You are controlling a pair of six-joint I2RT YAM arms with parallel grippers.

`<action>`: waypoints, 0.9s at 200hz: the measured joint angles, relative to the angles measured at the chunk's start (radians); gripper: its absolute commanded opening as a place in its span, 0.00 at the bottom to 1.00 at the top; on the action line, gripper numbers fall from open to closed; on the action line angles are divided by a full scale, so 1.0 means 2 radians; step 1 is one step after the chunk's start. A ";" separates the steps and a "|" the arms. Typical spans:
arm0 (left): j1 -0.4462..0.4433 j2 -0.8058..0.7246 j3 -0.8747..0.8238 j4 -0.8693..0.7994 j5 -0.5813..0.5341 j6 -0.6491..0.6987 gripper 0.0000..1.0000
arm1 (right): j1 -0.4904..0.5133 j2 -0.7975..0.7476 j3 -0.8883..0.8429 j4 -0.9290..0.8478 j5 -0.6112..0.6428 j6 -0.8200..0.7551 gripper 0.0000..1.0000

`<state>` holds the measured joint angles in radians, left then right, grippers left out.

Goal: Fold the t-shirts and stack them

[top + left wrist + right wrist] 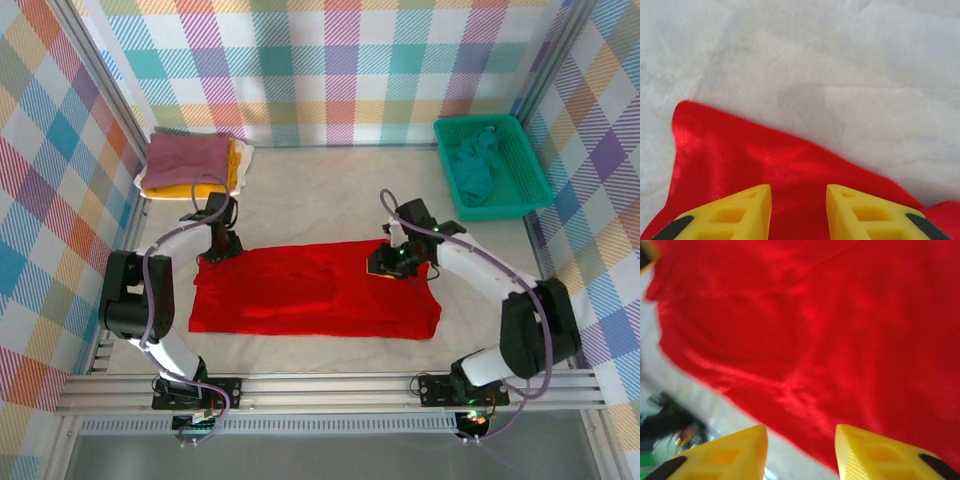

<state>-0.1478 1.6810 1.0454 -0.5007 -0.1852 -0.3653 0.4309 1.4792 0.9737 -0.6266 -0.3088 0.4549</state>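
Observation:
A bright red t-shirt (310,292) lies spread flat across the middle of the table. My left gripper (214,252) hovers at its far left corner, open, with red cloth (765,165) under and between the yellow fingers (747,210). My right gripper (388,262) is over the shirt's far right part, open above the cloth (840,330), near its edge. A folded stack sits at the back left: a dusty mauve shirt (185,158) on top of a mustard yellow one (170,191) and a white one (240,160). A teal shirt (474,165) lies crumpled in the basket.
The teal mesh basket (530,170) stands at the back right. Checked cloth walls close in the table on three sides. Bare grey tabletop (320,190) lies between the stack and the basket. A metal rail (330,385) runs along the near edge.

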 measured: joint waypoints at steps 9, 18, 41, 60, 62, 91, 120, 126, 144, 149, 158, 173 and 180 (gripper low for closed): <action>0.000 0.008 0.010 0.002 0.005 0.004 0.32 | 0.001 0.023 0.003 -0.002 0.020 0.007 0.22; 0.000 0.019 0.021 0.002 0.009 0.008 0.32 | 0.001 0.046 0.007 -0.003 0.039 0.012 0.21; 0.000 0.054 0.049 0.003 0.023 0.012 0.31 | 0.004 0.095 0.023 -0.005 0.080 0.022 0.20; 0.000 0.082 0.062 0.002 0.034 0.014 0.30 | 0.004 0.130 0.037 -0.005 0.104 0.031 0.19; 0.000 0.084 0.062 0.002 0.035 0.015 0.30 | 0.004 0.134 0.039 -0.005 0.106 0.032 0.19; 0.000 0.083 0.052 0.005 0.043 0.010 0.31 | 0.005 0.168 0.072 -0.012 0.123 0.041 0.19; 0.000 0.032 -0.013 0.012 0.059 -0.011 0.32 | 0.001 0.215 0.135 -0.016 0.136 0.039 0.18; -0.001 0.020 -0.027 0.011 0.063 -0.018 0.32 | -0.002 0.226 0.149 -0.015 0.135 0.037 0.18; -0.009 -0.015 -0.065 0.007 0.070 -0.039 0.32 | -0.016 0.256 0.192 -0.005 0.132 0.021 0.20; -0.013 -0.023 -0.075 0.005 0.070 -0.045 0.32 | -0.020 0.264 0.205 -0.005 0.133 0.014 0.20; -0.024 -0.041 -0.092 0.000 0.071 -0.057 0.31 | -0.027 0.278 0.226 -0.002 0.138 0.001 0.22; -0.043 -0.075 -0.123 -0.007 0.078 -0.079 0.30 | -0.037 0.294 0.255 0.002 0.148 -0.019 0.24; -0.052 -0.090 -0.136 -0.014 0.083 -0.090 0.30 | -0.042 0.299 0.267 0.003 0.151 -0.029 0.25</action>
<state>-0.2512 1.5013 0.7738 -0.5289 -0.0196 -0.5446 0.3462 2.0781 1.5078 -0.6212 -0.0067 0.3973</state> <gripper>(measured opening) 0.307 0.236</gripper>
